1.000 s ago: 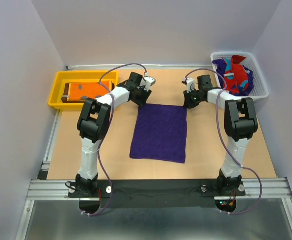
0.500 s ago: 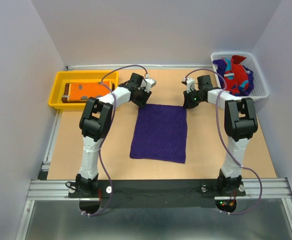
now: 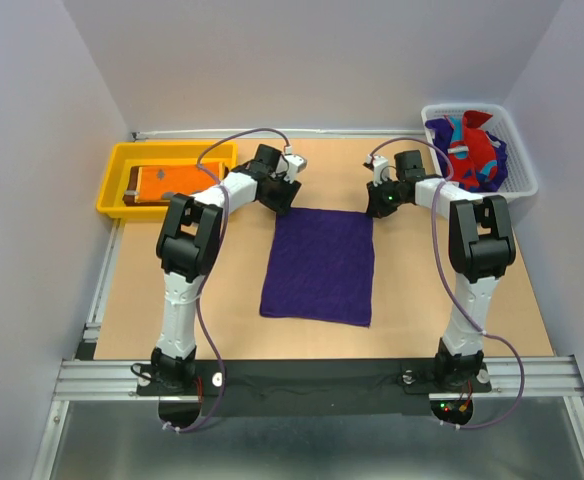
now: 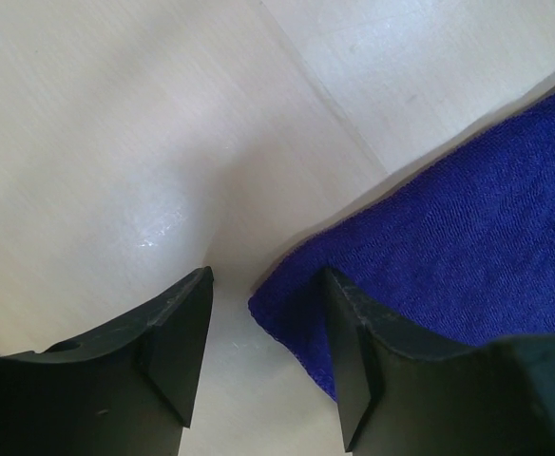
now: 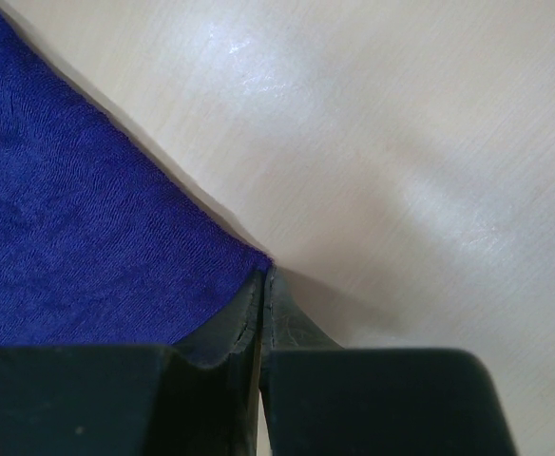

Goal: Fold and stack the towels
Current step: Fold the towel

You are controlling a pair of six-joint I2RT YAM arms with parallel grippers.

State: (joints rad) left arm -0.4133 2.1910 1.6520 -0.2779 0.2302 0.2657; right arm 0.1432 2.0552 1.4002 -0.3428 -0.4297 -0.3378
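Nudging the wide-open left jaws deeper over the 11 o'clock corner of the purple towel [image 3: 319, 265] before closing would match the right jaws, pinched on its 1 o'clock corner.

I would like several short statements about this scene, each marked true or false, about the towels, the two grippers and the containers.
1. The purple towel lies spread out flat on the table. True.
2. The jaws of the left gripper are shut. False: they stand open, with a corner of the purple towel between them.
3. The jaws of the right gripper are closed at a corner of the purple towel. True.
4. The yellow tray is empty. False: a folded orange towel lies in it.
5. The white basket holds a red and teal towel. True.
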